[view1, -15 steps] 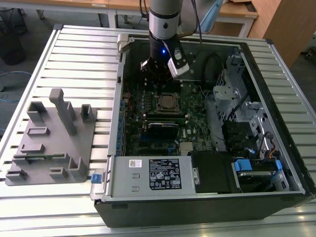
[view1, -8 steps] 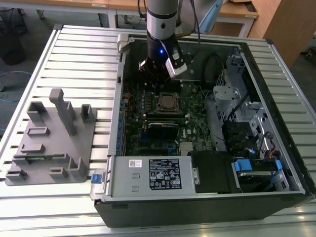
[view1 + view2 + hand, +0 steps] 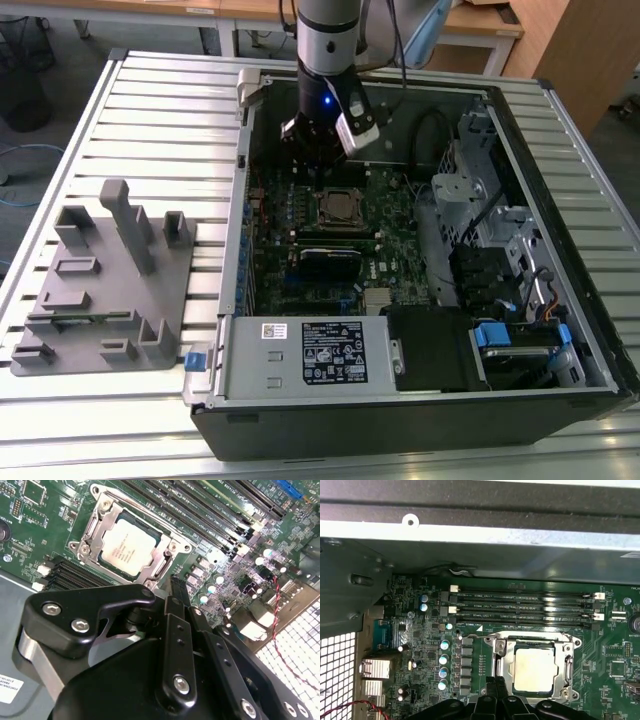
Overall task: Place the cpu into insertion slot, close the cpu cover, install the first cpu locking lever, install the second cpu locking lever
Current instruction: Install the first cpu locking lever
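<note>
Slatted metal table (image 3: 150,110) carries an open computer case (image 3: 400,425) with the green motherboard (image 3: 470,645) exposed. A grey fixture tray (image 3: 110,290) lies well apart from it, toward the exterior view's left.

1. Position of parts. The cpu (image 3: 127,547) sits flat in the slot (image 3: 340,208). The cover (image 3: 503,666) lies down around it, and the chip top shows through the cover window. Thin silver levers (image 3: 89,530) run along the cover sides. Whether they are hooked under their catches cannot be told.

2. End effector. The gripper (image 3: 176,582) hangs just beside the socket edge, on the side toward the small capacitors. Its fingers lie together with nothing between them.

3. Hazards, as judged from this position.
- The fingertips are near the cover rim. A descent off line would likely strike the frame or the chip top and load the socket contacts.
- A push that slips off a thin lever could drive the tips into the small capacitors (image 3: 444,660) beside the socket.
- A lever that misses its catch may spring up and leave the cover loose.
</note>
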Action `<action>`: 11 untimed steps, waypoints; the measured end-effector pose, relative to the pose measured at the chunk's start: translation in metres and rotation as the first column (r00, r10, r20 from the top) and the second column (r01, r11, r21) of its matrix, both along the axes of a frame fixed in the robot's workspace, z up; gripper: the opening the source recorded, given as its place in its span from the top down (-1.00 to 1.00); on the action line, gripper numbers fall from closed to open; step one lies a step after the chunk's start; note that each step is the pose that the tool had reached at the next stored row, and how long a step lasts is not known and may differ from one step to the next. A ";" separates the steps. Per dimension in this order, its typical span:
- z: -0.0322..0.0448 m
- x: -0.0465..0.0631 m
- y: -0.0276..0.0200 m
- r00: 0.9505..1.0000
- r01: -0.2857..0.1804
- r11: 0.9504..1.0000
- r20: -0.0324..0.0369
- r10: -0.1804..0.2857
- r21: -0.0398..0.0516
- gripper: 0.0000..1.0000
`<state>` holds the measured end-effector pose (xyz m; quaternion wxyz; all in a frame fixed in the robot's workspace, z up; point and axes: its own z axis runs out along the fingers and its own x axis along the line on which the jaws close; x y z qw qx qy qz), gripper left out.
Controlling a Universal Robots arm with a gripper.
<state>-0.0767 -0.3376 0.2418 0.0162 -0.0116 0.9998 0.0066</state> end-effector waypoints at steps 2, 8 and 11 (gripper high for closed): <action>0.0037 0.000 0.0000 1.000 0.000 1.000 0.000 0.000 0.000 0.79; 0.0076 0.000 0.0000 1.000 0.000 1.000 0.000 0.000 0.000 0.79; 0.0078 0.000 0.0000 1.000 0.000 1.000 0.000 0.000 0.000 0.79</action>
